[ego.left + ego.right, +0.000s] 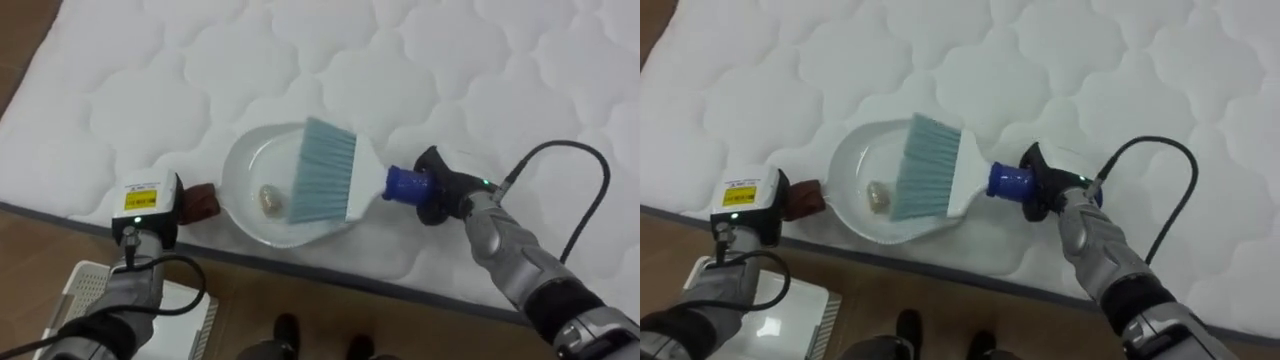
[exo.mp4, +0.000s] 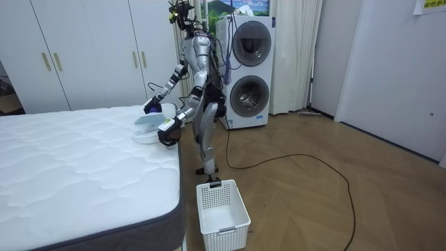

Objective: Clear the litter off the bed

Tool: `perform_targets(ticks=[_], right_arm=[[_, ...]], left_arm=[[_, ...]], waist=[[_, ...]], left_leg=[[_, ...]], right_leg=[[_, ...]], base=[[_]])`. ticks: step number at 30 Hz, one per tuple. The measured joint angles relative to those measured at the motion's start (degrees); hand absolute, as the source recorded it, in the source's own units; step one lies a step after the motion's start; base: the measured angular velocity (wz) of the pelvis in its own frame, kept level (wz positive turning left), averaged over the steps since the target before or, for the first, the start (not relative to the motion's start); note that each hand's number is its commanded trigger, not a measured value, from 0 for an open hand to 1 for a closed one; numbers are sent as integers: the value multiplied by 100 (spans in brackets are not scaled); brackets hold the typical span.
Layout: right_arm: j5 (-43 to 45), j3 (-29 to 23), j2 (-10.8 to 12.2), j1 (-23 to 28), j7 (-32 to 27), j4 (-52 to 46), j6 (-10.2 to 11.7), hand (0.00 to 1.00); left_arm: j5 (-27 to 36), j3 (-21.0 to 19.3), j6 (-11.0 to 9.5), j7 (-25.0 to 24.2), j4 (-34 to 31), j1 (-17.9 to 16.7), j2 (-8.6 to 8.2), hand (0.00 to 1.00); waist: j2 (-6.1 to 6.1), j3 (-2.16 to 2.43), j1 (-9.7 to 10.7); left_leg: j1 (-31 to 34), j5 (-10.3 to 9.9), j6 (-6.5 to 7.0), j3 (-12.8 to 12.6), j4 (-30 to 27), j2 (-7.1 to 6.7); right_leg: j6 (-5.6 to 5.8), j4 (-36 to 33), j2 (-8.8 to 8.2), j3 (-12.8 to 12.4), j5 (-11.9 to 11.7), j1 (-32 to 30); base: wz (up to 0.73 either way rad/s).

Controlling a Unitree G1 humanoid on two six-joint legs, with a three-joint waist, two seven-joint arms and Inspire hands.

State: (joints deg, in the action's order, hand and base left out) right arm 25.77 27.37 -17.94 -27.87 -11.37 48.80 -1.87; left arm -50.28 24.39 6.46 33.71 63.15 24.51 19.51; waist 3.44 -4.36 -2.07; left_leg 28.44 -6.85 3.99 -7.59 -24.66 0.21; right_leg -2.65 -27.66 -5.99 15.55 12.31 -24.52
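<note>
The right hand (image 1: 440, 190) is clamped round the blue handle of a white brush with pale teal bristles (image 1: 325, 172). The bristles lie in a round, glossy white plastic dustpan (image 1: 235, 170) on the quilted white mattress (image 1: 300, 60), by its near edge. A small crumpled beige scrap (image 1: 270, 200) sits inside the pan. The left hand (image 1: 150, 205) meets the pan's brown handle; I cannot tell its grip.

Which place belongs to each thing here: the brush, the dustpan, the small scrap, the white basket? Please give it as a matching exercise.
1. brush
2. dustpan
3. scrap
4. basket

a. on the floor
b. held in the right hand
c. inside the dustpan
d. at the mattress edge

Pairs: 1-b, 2-d, 3-c, 4-a.
</note>
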Motion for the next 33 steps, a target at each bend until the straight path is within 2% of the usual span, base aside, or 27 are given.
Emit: perform_targets(ticks=[1, 2, 6, 7, 10, 11, 12, 13, 14, 16, 17, 18, 20, 21, 22, 24, 28, 33], right_arm=[[-36, -7, -3, 2, -5, 0, 1, 100], [-58, -106, -3, 32, -14, -2, 9, 100], [-192, -578, -23, 204, -107, -2, 25, 100], [-219, -642, -25, 245, -128, -2, 45, 100], [-439, -841, -38, 337, -196, -4, 64, 100], [-568, -966, -38, 392, -228, -5, 75, 100], [-600, -1175, -34, 505, -256, -17, 148, 100], [-642, -1271, -34, 570, -284, -27, 173, 100], [-843, -1386, -39, 692, -396, -33, 185, 100], [-1107, -1579, -43, 797, -499, -33, 185, 87], [-1281, -1703, -46, 857, -523, -33, 185, 85], [-1489, -1756, -76, 972, -537, -42, 186, 79], [-1770, -1771, -151, 1214, -536, -155, 180, 63], [-1904, -1789, -197, 1369, -531, -229, 178, 35], [-1919, -1805, -206, 1420, -525, -232, 176, 0], [-1923, -1930, -209, 1657, -505, -231, 168, 0], [-1961, -2187, -213, 2085, -502, -429, 146, 0], [-2115, -2422, -269, 2327, -509, -789, 145, 0]], left_arm=[[-1, 0, 0, 13, 0, -14, 18, 100], [-11, -2, 0, 64, 0, -35, 32, 100], [-128, -10, -14, 196, -1, -156, 30, 100], [-125, -22, -22, 213, -2, -195, 28, 100], [-127, -183, -69, 238, -24, -319, 23, 100], [-145, -257, -83, 248, -114, -387, 22, 100], [-197, -435, -145, 303, -266, -537, 6, 100], [-209, -491, -171, 350, -341, -625, 5, 100], [-213, -573, -191, 416, -442, -781, -6, 100], [-272, -678, -185, 437, -558, -952, -10, 100], [-295, -733, -188, 436, -588, -1032, -13, 100], [-304, -793, -193, 437, -604, -1147, -28, 100], [-309, -891, -177, 431, -685, -1348, -49, 100], [-309, -913, -174, 427, -724, -1446, -53, 100], [-315, -927, -173, 422, -743, -1491, -57, 100], [-322, -1027, -169, 404, -781, -1641, -116, 100], [-324, -1194, -179, 373, -854, -1818, -124, 100], [-321, -1505, -220, 312, -1114, -1979, -122, 100]], waist=[[5, 6, 20], [8, 37, 41], [5, 67, 43], [10, 90, 46], [7, 115, 60], [-4, 136, 69], [-10, 194, 99], [-11, 223, 103], [-2, 288, 111], [-3, 324, 155], [-7, 339, 161], [-8, 390, 165], [-2, 418, 161], [-5, 420, 178], [-8, 418, 180], [-18, 424, 187], [-47, 431, 208], [-174, 423, 226]], left_leg=[[-22, 0, 0, 0, 1, 0], [-56, 0, 0, 4, 14, 0], [-432, -1, -1, 3, 159, -19], [-497, -1, -1, -10, 202, -21], [-752, 0, -4, -31, 307, -23], [-834, 0, -5, -29, 340, -15], [-926, 0, -5, -29, 396, -13], [-980, 0, -6, -30, 424, -15], [-1116, 3, -10, -33, 515, -30], [-1296, 6, -15, -35, 618, -45], [-1420, 7, -16, -57, 687, -45], [-1541, 8, -17, -90, 769, -48], [-1743, 7, -17, -132, 901, -60], [-1839, 6, -18, -136, 944, -70], [-1889, 2, -22, -142, 966, -71], [-2089, -9, -34, -171, 1087, -77], [-2268, -22, -52, -180, 1195, -81], [-2412, -29, -61, -265, 1308, -78]], right_leg=[[1, 4, 1, 0, -1, 24], [4, 24, 8, 8, -3, 73], [24, 189, 18, 8, -13, 443], [28, 211, 20, -4, -14, 491], [37, 327, 43, -28, -21, 732], [48, 412, 64, -23, -31, 838], [58, 500, 84, -23, -56, 943], [63, 536, 91, -31, -63, 1001], [81, 610, 102, -52, -74, 1123], [101, 725, 117, -72, -83, 1311], [122, 824, 143, -119, -103, 1428], [133, 912, 148, -129, -127, 1535], [150, 1023, 149, -151, -141, 1711], [166, 1070, 159, -190, -152, 1803], [175, 1104, 174, -215, -158, 1854], [191, 1206, 199, -278, -182, 2050], [193, 1354, 226, -300, -209, 2228], [194, 1410, 246, -414, -239, 2313]], base=[[0], [0], [0], [-6], [-4], [0], [0], [0], [0], [-2], [-11], [-14], [-11], [-7], [-10], [-9], [-4], [-11]])
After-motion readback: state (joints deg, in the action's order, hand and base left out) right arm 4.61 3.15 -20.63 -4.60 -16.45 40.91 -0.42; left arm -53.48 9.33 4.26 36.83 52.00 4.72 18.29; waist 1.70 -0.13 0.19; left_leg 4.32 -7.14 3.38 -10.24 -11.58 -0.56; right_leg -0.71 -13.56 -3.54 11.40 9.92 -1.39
